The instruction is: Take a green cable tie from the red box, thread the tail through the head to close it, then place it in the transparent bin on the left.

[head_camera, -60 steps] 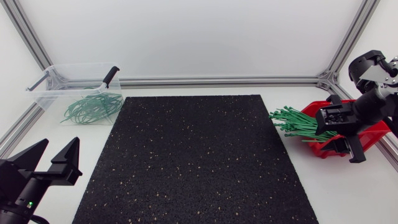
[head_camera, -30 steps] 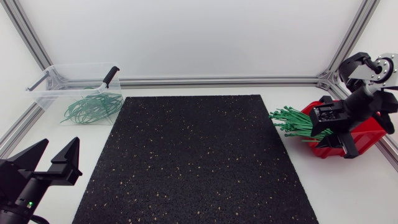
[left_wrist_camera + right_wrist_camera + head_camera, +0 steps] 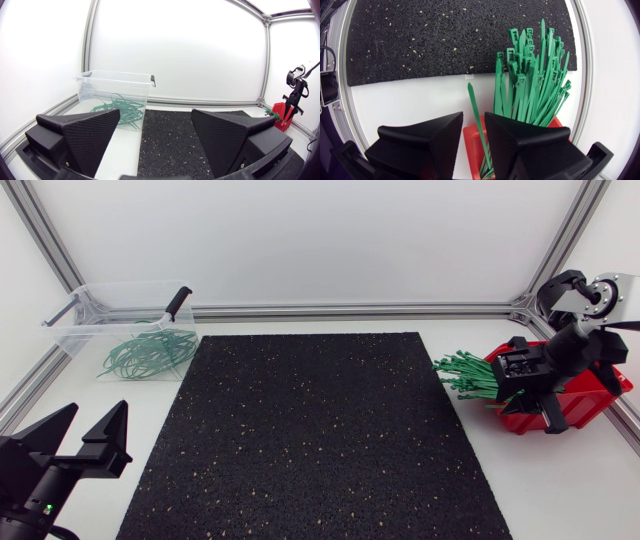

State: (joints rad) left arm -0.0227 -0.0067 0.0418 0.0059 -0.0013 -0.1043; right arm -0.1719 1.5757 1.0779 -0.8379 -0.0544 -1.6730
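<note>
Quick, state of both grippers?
Left gripper: open, empty.
Right gripper: open with a narrow gap; one green cable tie runs between the fingers, not clamped.

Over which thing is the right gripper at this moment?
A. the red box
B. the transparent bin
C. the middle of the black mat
A: the right wrist view shows the right gripper over the red box, with one green tie lying between its open fingers.
</note>
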